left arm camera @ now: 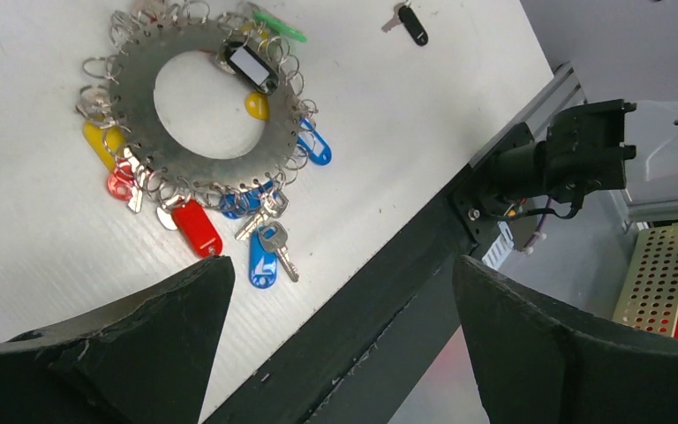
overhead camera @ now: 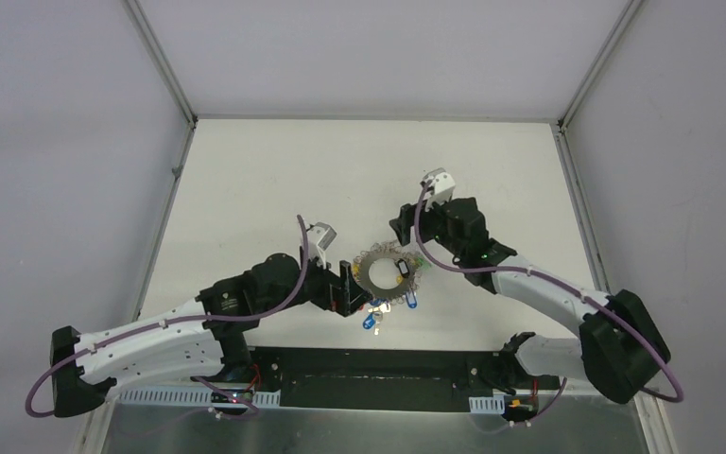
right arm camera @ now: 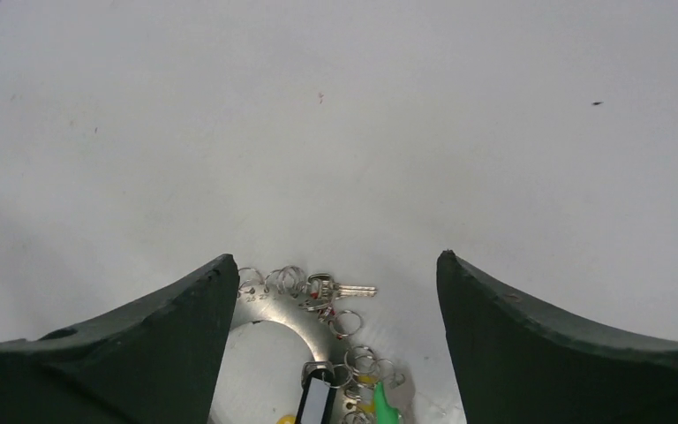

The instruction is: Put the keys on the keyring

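Two robot arms flank the keyring [overhead camera: 387, 272], which lies flat on the white desk [overhead camera: 274, 170] midway between them, a spot that looks chosen so either arm can reach it. The left fingers [left arm camera: 141, 353] are spread wide with nothing between them, high at the ring's near side; the right fingers [right arm camera: 141, 353] are likewise parted and empty, poised over its far rim. One black-headed key [left arm camera: 410, 22] lies loose on the desk, apart from the ring beyond a green tag [left arm camera: 278, 25], and is probably the next to be picked up. A small silver key [right arm camera: 346, 289] with a speck of red sticks out at the ring's far edge; whether it is threaded on cannot be told. The count from the left wrist camera is one ring, one loose key, three yellow tags, two red, at least three blue, one green and one black-framed white label [left arm camera: 247, 64]. The small wire loops crowding the rim are too many to number.
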